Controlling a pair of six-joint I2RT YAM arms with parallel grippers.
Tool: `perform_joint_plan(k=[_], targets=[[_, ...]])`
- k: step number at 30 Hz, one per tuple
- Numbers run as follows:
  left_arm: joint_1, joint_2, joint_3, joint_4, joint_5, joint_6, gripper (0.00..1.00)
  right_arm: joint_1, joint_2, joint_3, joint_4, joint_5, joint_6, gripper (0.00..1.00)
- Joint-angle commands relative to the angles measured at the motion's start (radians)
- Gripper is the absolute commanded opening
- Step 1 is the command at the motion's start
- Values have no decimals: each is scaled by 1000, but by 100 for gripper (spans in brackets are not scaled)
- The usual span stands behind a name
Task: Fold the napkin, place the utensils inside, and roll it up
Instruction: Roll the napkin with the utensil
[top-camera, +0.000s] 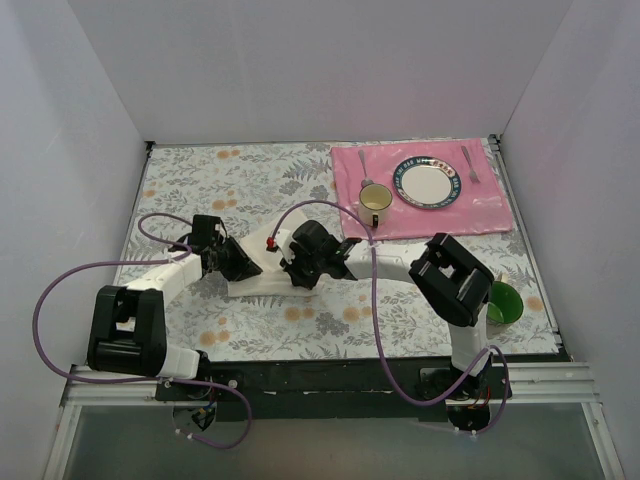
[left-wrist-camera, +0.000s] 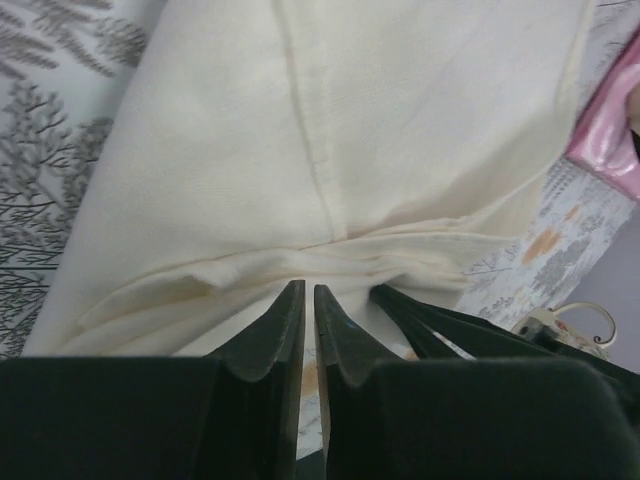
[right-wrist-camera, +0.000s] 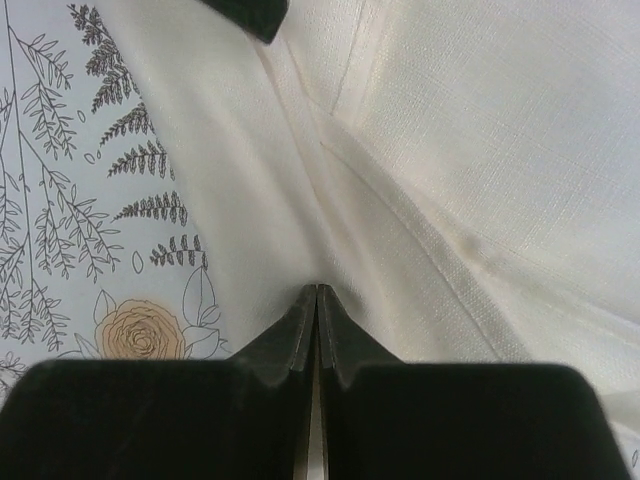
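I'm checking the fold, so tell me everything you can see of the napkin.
The napkin is plain off-white woven cloth, soft, with a stitched hem line and creases. It lies on the flowered tablecloth, near the middle, folded into layers that bunch at one edge. The left pincer and right pincer, both all but shut, have their tips on it; whether they pinch cloth is unclear. From above, part of it is hidden under the pincers.

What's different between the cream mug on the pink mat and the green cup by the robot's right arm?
The cream mug is pale with a handle; the green cup is bright green, no handle visible. The mug stands on the pink placemat, fully seen; the cup sits on the floral tablecloth, partly behind the right arm. Both stand upright.
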Motion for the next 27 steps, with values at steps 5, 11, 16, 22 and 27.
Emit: perform_joint_plan(k=[5, 11, 16, 22, 27], targets=[[-82, -26, 113, -30, 109, 1, 11, 6, -44, -24, -157, 41, 173, 17], [-145, 26, 58, 3, 97, -8, 9, 0, -37, 1, -189, 49, 205, 18], [-168, 72, 43, 23, 47, -1, 9, -2, -50, 0, -184, 23, 231, 20], [-176, 143, 15, 50, -1, 19, 7, 0, -85, -27, -155, 30, 157, 36], [-176, 189, -6, 95, 51, 10, 6, 11, -139, -29, -132, 14, 34, 54]])
